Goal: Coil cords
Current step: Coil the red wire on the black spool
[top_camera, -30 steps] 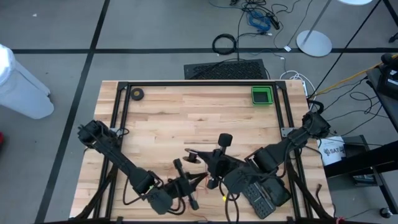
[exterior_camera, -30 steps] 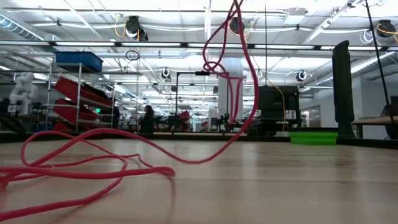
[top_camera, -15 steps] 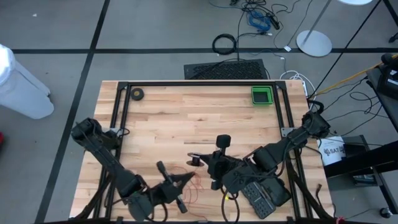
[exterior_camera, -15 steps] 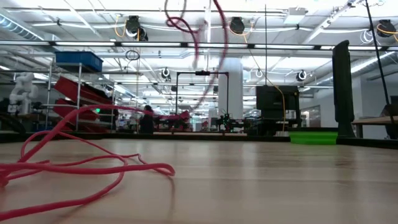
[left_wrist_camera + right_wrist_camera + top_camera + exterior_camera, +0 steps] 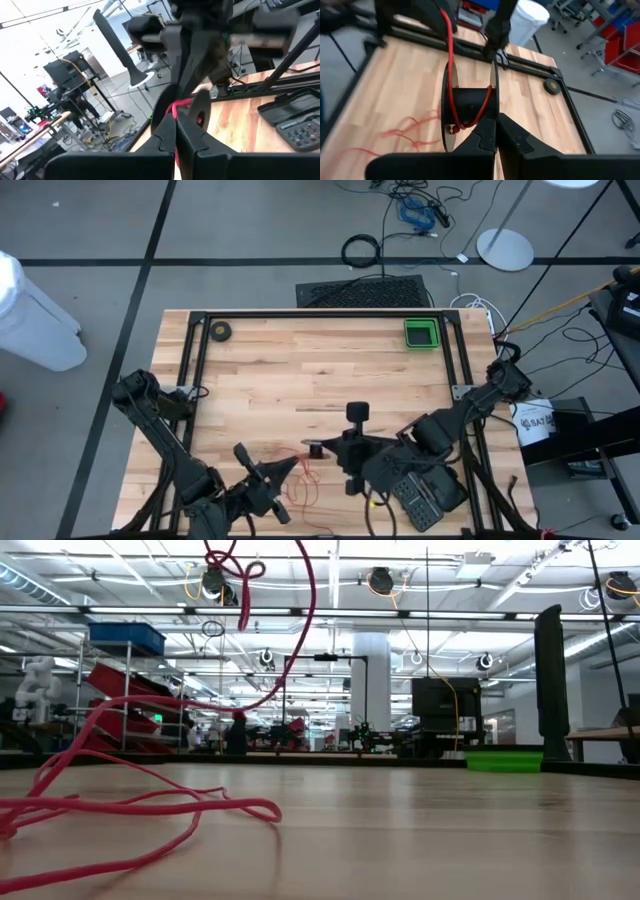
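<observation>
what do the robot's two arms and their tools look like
Both arms are dark, near-black jointed links with bulky joints and black cables along them. The left arm looks slimmer; the right arm ends in a blockier wrist. Each tool, left and right, has two matte black, wedge-shaped fingers.

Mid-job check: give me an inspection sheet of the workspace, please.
Surface: wooden table, dark frame round it.
Job's things: red cord loose near the front edge, partly wound on a dark spool.
Clutter: tape roll, green tray at the far edge.
Grippers: left tool shut on the red cord; right tool shut on the spool.
Cables: black loop on the floor.
Surroundings: open workshop, shelving.
</observation>
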Available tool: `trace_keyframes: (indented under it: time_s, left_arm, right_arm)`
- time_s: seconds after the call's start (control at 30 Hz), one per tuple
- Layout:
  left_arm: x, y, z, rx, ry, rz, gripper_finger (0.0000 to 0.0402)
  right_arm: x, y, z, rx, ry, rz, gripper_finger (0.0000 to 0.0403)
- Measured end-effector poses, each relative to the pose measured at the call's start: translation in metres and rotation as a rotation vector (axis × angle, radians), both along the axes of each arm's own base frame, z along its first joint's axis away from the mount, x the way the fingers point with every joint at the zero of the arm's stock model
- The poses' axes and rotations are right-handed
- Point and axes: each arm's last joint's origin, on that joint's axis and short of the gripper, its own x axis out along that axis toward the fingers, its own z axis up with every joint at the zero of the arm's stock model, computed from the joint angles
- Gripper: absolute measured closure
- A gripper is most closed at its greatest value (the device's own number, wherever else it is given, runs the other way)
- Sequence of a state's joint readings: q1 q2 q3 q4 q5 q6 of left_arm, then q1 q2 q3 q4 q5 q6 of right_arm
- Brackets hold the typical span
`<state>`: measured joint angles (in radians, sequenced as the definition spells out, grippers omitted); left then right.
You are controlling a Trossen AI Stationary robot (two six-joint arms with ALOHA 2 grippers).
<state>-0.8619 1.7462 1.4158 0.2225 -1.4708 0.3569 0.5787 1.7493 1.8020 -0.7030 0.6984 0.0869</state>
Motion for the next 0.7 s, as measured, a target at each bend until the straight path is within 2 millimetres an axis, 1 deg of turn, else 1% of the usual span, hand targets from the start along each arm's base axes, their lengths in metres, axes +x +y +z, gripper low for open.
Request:
trace_keyframes:
  time_s: [0.07, 0.13, 0.27, 0.37, 0.53, 0.7]
  left_arm:
    - [0.000, 0.000, 0.000, 0.007, 0.005, 0.001, 0.0402]
    - [0.000, 0.000, 0.000, 0.052, 0.038, -0.008, 0.0401]
    - [-0.001, -0.003, -0.006, 0.137, 0.118, -0.106, 0.0394]
    - [-0.002, -0.005, -0.008, 0.148, 0.133, -0.146, 0.0386]
    - [-0.001, -0.005, -0.008, 0.126, 0.122, -0.155, 0.0381]
    - [-0.003, -0.009, -0.010, 0.137, 0.148, -0.239, 0.0379]
  right_arm:
    - [-0.004, 0.005, 0.008, 0.015, -0.021, 0.018, 0.0403]
    - [-0.008, 0.011, 0.013, 0.025, -0.037, 0.036, 0.0403]
    - [-0.017, 0.022, 0.024, 0.026, -0.060, 0.081, 0.0403]
    - [-0.022, 0.028, 0.031, 0.031, -0.080, 0.107, 0.0403]
    - [-0.027, 0.037, 0.037, 0.024, -0.116, 0.141, 0.0403]
    - [-0.028, 0.038, 0.037, 0.021, -0.116, 0.149, 0.0403]
